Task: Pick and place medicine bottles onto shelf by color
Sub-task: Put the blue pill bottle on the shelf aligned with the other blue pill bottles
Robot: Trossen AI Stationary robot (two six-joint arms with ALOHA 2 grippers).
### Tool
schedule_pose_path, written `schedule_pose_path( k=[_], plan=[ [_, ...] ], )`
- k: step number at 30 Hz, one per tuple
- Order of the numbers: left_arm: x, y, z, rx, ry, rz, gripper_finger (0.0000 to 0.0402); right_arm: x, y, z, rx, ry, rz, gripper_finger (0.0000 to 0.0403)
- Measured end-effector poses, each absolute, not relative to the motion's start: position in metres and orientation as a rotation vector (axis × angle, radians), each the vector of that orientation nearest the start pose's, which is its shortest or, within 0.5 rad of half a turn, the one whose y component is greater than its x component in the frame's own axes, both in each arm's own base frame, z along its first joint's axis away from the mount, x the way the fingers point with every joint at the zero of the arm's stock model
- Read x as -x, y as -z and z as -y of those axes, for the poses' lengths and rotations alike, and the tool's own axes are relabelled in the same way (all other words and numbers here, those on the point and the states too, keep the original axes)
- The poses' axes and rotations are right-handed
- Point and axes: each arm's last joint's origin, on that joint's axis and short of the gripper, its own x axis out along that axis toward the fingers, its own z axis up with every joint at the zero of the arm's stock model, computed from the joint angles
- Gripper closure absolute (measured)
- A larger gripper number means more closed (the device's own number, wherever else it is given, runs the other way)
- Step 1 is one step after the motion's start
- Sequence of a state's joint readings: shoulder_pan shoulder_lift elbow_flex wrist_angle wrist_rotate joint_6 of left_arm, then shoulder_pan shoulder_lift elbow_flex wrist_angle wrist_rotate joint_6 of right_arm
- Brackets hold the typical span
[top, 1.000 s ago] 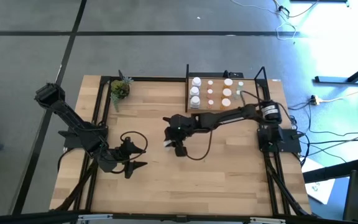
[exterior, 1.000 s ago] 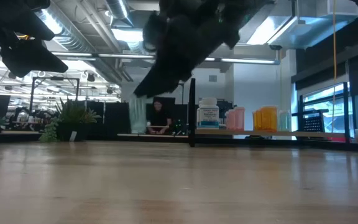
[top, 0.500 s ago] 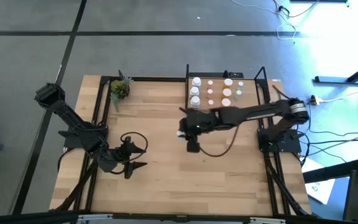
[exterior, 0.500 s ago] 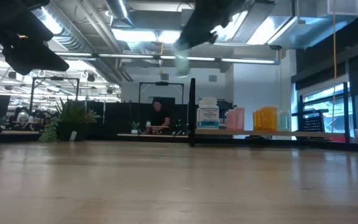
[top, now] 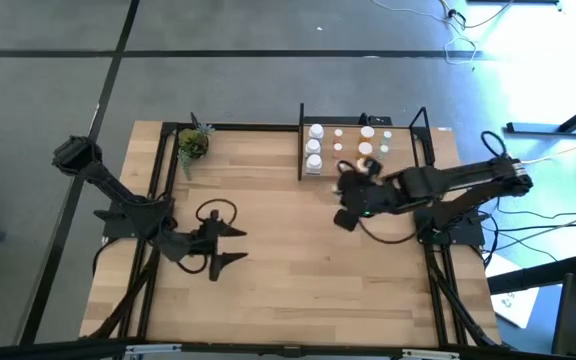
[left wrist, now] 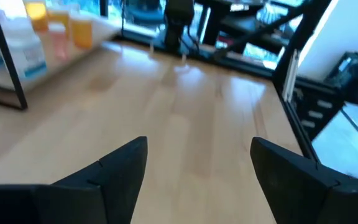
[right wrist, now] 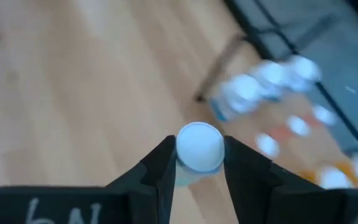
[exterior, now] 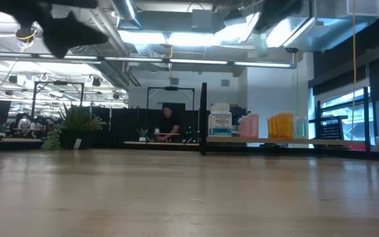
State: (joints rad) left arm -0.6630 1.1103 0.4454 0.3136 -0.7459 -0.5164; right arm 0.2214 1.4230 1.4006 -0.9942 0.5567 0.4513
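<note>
right claw: the right claw (right wrist: 197, 167) was clenched around a small bottle (right wrist: 199, 148) with a white cap, one finger on each side of it, cap facing the wrist camera
where that was: up in the air just off the shelf's (top: 350, 172) front edge, over the counter (top: 268, 250), not touching either one
bottle from the low view: a pale bottle (exterior: 261, 45) hung high up under the dark arm, well above the shelf board
shelf: light wooden board with thin black posts, sitting at the far side of the counter, right of the plant (top: 192, 144)
bottles on shelf: a bunch of bottles (top: 314, 147) were standing on it already; bigger white ones at the end nearest the plant, smaller caps farther along. From the low view you could make out a white labelled one, then pinkish, then orange, then a pale one toward the far end
left claw: the left claw (left wrist: 197, 171) was released, fingers spread wide with nothing in between, only bare wood showing through the gap
where that was: hanging over the counter on the plant's side, well apart from the shelf
background: a person was sitting way back in the room behind the counter, too small to say much
</note>
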Motion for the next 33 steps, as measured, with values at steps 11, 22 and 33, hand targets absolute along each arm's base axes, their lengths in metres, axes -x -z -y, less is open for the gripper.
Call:
schedule_pose_path(
  k=[11,22,33],
  plan=[
    [-0.216,-0.250,0.090,0.094,-0.198,-0.187,0.0122,-0.211,-0.361,-0.036,-0.078,0.720,-0.868,0.0281],
    [-0.235,-0.297,0.056,0.008,-0.345,-0.256,0.0122,-0.156,-0.337,-0.018,-0.223,0.867,-0.738,0.0281],
    [-0.244,-0.311,0.023,-0.033,-0.374,-0.253,0.0122,-0.132,-0.279,0.014,-0.353,1.133,-0.682,0.0281]
  ],
)
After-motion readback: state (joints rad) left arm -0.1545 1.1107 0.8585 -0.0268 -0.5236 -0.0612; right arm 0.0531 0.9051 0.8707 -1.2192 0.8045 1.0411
